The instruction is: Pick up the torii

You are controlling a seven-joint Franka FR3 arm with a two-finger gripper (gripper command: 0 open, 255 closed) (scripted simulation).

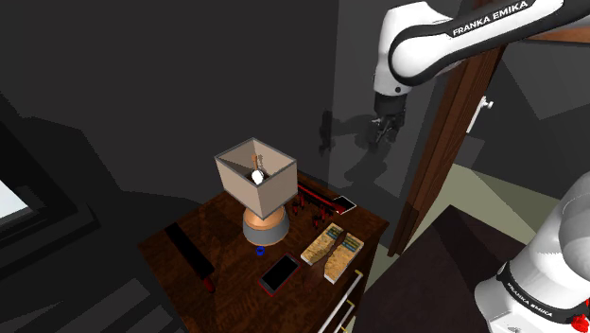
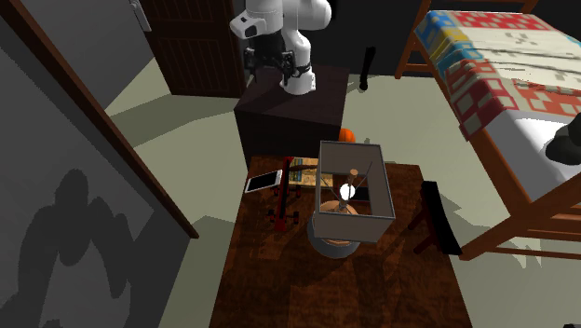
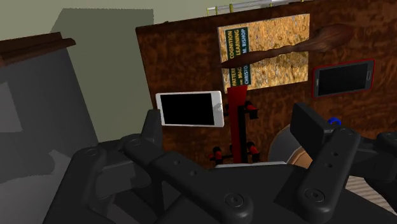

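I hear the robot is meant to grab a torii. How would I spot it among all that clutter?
Find the dark wooden table with the square-shaded lamp. Beside the lamp's base, between it and a white-framed phone, sits the torii, a small gate of thin red bars. Its neighbours, phone and books, are flat slabs; it alone is an open red frame.

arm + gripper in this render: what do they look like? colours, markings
Arm: glossy white rounded links, dark joints, white FRANKA EMIKA lettering on black bands along the links. Gripper: all black, blocky body dotted with round fasteners, two flat jaws.
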